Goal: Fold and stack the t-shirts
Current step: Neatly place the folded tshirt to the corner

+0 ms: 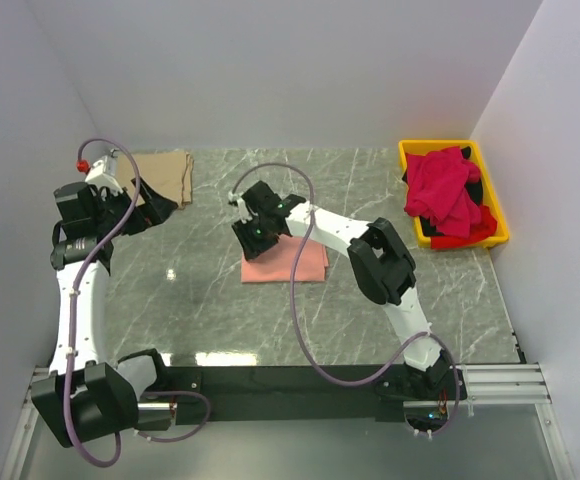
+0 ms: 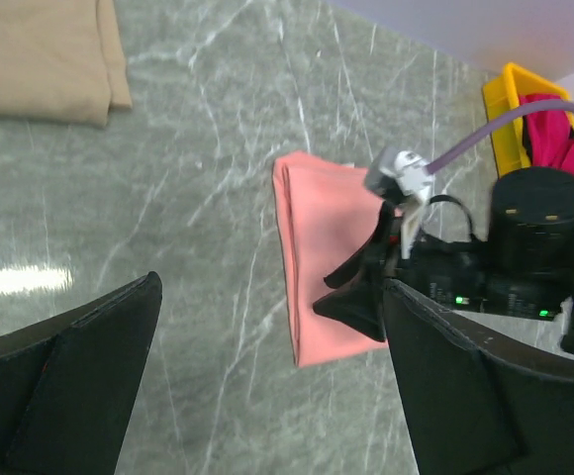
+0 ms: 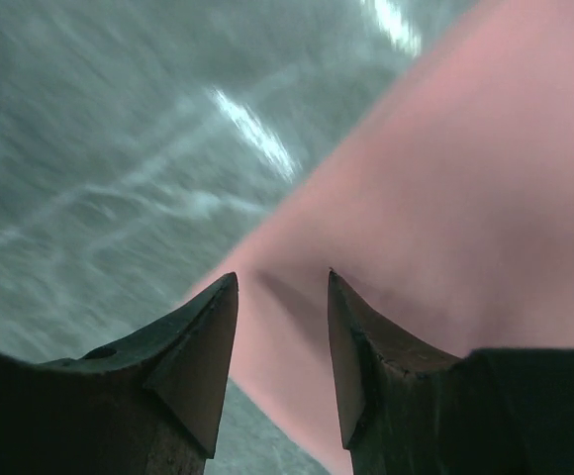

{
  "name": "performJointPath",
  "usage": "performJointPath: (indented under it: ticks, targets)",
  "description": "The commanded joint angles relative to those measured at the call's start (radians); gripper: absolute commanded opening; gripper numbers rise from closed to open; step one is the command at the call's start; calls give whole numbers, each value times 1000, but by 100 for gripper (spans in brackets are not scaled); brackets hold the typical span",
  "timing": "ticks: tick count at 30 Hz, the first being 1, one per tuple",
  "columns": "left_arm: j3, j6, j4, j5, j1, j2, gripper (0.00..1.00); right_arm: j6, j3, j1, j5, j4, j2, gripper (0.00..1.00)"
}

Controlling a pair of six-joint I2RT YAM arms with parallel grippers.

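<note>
**Table** (image 1: 200, 300): grey-green marbled top, bearing everything listed below.

**Bin** (image 1: 432, 144): yellow plastic, at the far right corner of the table.

**Red t-shirts** (image 1: 442, 190): crimson, unfolded, heaped loosely in the bin, with some cloth rising above its rim.

**Tan t-shirt** (image 1: 165, 175): folded into a flat rectangle, lying at the far left of the table, well apart from the pink one.

**Pink t-shirt** (image 1: 305, 262): salmon, folded into a flat rectangle, lying near the table's middle.

**Left gripper** (image 2: 267, 287): jaws spread wide with nothing between them, just beside the tan t-shirt's near right corner; bare table shows below it.

**Right gripper** (image 3: 282, 277): jaws partly apart and pinching nothing, low over the pink t-shirt's edge, one fingertip above cloth and the other at the cloth's border with the table.
</note>
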Motion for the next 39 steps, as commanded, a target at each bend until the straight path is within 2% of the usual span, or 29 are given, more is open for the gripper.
performJointPath:
  ticks: [1,9,14,17,19,20,21,25,33,39]
  targets:
    - [15,18,-76,-20,3,-30,99,-35,-38,-12,43,-46,-29,48]
    - [-115,-42,-13,46,1,-68,99,-82,-297,-12,58,-54,-115,45]
    - [-151,-37,-11,41,3,-51,99,-86,-320,-16,89,-48,-221,45]
    - [-171,-64,18,37,3,-44,99,-34,-245,-10,109,-23,-260,47]
    - [-197,-106,48,41,3,-38,99,-12,-131,11,124,-33,-217,48]
    - [-206,-121,58,43,3,-34,99,22,-86,19,199,-58,-191,48]
    - [-217,-135,68,49,3,-31,99,28,15,33,233,-77,-127,48]
    - [-263,-192,136,58,4,-45,99,66,241,62,337,-174,32,48]
    - [-247,-183,138,26,3,-18,99,91,330,94,454,-146,151,50]
    - [-280,-175,131,12,6,-7,99,94,326,100,456,-134,214,50]
